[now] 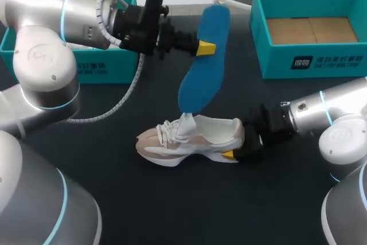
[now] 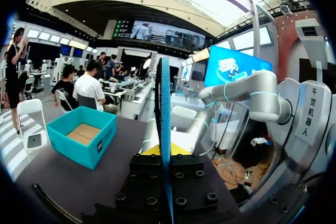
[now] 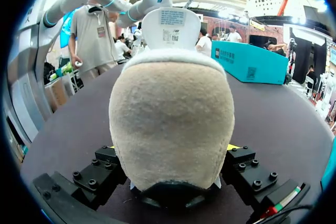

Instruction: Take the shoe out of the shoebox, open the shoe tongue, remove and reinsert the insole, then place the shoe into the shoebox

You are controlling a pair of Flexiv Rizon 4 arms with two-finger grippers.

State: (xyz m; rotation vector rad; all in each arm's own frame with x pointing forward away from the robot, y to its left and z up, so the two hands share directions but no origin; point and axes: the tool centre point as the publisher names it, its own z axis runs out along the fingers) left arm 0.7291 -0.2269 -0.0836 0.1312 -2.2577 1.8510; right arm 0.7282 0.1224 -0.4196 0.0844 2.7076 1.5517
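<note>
— What is the left tool [image 1: 205,48] doing?
— It is pinching the blue insole [image 1: 202,64], holding it slanted with the lower end in the air above the shoe.
— And the right tool [image 1: 239,143]?
— It is clamping the heel from both sides. The shoe is standing on the tabletop [image 1: 172,205], apart from the open shoebox [image 1: 312,62].

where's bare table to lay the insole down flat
Widest bare patch: the table on the near side of the shoe. A smaller one lies between the shoe and the open box. Crowded: around the shoe, where the insole hangs from the left gripper and the right gripper clamps the heel.
</note>
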